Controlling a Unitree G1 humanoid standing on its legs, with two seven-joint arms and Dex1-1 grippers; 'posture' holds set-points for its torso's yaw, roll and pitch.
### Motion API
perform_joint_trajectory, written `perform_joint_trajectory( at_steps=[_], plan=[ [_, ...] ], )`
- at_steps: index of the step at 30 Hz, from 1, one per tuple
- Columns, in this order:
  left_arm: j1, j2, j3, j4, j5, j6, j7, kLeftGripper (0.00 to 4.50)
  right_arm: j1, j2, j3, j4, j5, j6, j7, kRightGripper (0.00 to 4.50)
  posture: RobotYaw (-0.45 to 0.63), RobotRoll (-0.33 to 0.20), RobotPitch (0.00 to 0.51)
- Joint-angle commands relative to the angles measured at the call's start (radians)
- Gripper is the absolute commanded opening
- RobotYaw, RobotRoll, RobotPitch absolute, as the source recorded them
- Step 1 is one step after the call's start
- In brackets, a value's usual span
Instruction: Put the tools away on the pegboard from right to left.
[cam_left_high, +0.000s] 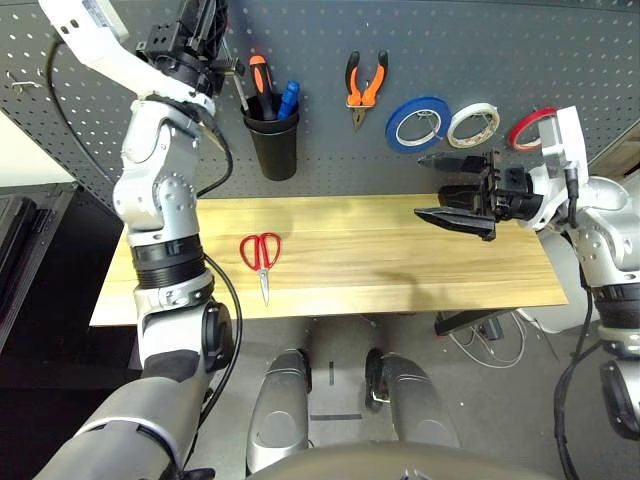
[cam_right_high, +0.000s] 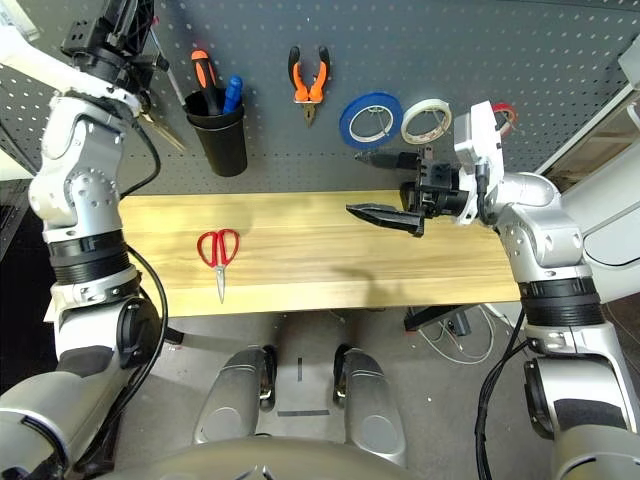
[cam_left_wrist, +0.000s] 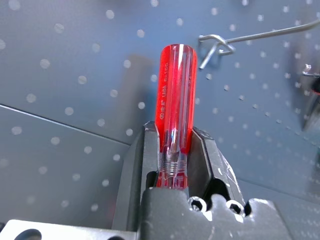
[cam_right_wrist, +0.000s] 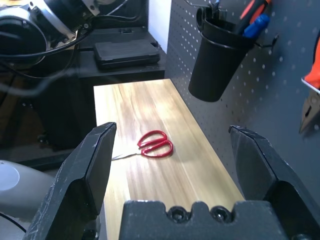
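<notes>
One red-handled screwdriver (cam_left_wrist: 176, 115) clamped in left gripper (cam_left_wrist: 173, 150) at far left, right gripper (cam_right_wrist: 175, 155) fingers apart, red-handled scissors (cam_left_high: 262, 255) on table (cam_left_high: 380, 250) at left.

Red-handled scissors (cam_right_high: 219, 250) on wooden table (cam_right_high: 300, 285); red ring (cam_right_high: 507, 112), seemingly tape.

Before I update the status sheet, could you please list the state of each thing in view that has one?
Left tool: closed on the screwdriver
Screwdriver: held
Right tool: open, empty
Red-handled scissors: lying on the table
Pliers: hanging, handles spread
Red tape ring: hanging
Black cup: upright, filled
</notes>
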Motion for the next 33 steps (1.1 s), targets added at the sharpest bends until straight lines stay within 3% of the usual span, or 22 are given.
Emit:
perform_joint_trajectory(
  at_steps=[1,8,13,18,26,33],
  plan=[
    [-0.020,-0.012,-0.019,0.093,0.046,-0.104,0.014,0.88,0.026,-0.015,-0.029,-0.043,0.009,0.016,-0.019,4.50,-0.01,0.000,0.110],
    [0.013,-0.016,-0.036,0.199,0.094,-0.213,0.023,0.88,0.064,-0.019,-0.047,-0.089,0.024,0.033,-0.041,4.50,-0.03,0.000,0.113],
    [0.074,-0.013,-0.054,0.121,0.093,-0.184,0.024,2.68,0.076,-0.017,-0.041,-0.087,0.023,0.033,-0.038,4.50,-0.02,0.000,0.117],
    [0.141,0.026,-0.061,-0.056,0.064,-0.083,0.013,4.48,0.068,-0.004,-0.026,-0.063,0.015,0.024,-0.025,4.50,0.02,0.000,0.117],
    [0.271,0.165,-0.047,-0.399,-0.019,0.171,-0.020,4.48,0.033,0.029,0.002,0.024,-0.017,-0.014,0.007,4.50,0.08,0.000,0.117],
    [0.490,0.295,-0.015,-0.667,-0.174,0.420,-0.085,4.48,0.016,0.091,0.030,0.141,-0.089,-0.114,0.005,4.50,0.13,0.000,0.134]
  ],
)
